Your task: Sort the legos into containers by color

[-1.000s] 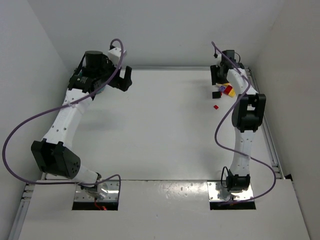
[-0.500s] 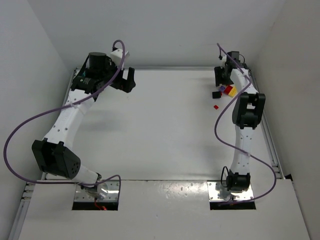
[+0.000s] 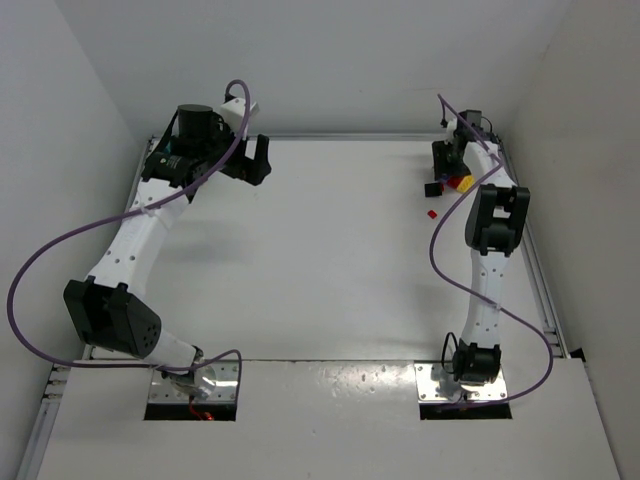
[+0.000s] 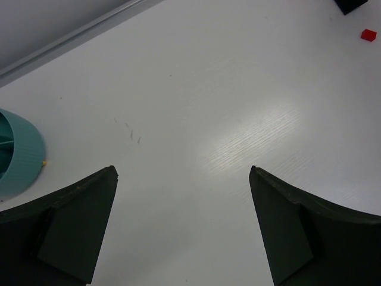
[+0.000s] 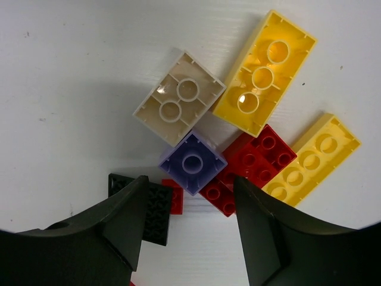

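Observation:
The legos lie in a pile at the far right of the table (image 3: 452, 182). The right wrist view shows a cream brick (image 5: 178, 98), two yellow bricks (image 5: 265, 71) (image 5: 312, 158), a purple brick (image 5: 192, 162), a red brick (image 5: 256, 167), a small red piece (image 5: 174, 196) and a black brick (image 5: 152, 205). My right gripper (image 5: 190, 179) hangs open just above the pile, its jaws either side of the purple brick, holding nothing. My left gripper (image 4: 183, 173) is open and empty at the far left. The teal bowl (image 4: 15, 158) sits just left of it.
A lone red lego (image 3: 432, 213) lies nearer than the pile, and a black one (image 3: 432, 188) sits at its left edge. The left wrist view shows both at its top right, the red one (image 4: 368, 34) below the black one (image 4: 351, 5). The back wall rail (image 4: 71, 39) runs behind the bowl.
My right gripper has moved slightly right and down, and now stands over the lego pile. My left gripper shifted slightly right, then held still.

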`<state>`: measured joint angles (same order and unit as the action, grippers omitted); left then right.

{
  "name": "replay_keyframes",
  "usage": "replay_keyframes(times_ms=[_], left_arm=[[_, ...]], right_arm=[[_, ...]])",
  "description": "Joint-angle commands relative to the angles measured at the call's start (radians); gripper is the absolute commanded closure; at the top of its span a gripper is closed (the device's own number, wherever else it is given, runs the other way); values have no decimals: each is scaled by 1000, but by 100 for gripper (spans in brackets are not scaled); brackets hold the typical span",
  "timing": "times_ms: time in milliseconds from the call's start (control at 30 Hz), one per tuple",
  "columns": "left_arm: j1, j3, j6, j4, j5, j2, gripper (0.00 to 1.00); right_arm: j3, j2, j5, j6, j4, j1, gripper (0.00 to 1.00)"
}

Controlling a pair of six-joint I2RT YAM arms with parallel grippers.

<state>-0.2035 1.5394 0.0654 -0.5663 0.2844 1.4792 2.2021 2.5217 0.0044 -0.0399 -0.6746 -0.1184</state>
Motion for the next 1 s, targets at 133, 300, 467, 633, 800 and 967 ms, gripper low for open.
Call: replay_keyframes(times_ms=[133, 300, 467, 633, 800, 967], left_arm=[[-10, 13, -12, 39, -7, 6, 1], [-19, 13, -12, 39, -7, 15, 1], [-19, 31, -12, 39, -7, 24, 1], [-19, 31, -12, 39, -7, 33, 1], [-19, 31, -12, 39, -7, 33, 1], [-19, 31, -12, 39, -16, 43, 1]], right_arm=[[48, 5, -53, -9, 33, -1, 41], [47, -20, -53, -9, 53, -1, 41], [47, -9, -44, -29, 73, -1, 41], [68, 25, -55, -29, 73, -1, 41], [68, 43, -66, -29, 84, -1, 41], [59, 54, -75, -29, 84, -1, 41]])
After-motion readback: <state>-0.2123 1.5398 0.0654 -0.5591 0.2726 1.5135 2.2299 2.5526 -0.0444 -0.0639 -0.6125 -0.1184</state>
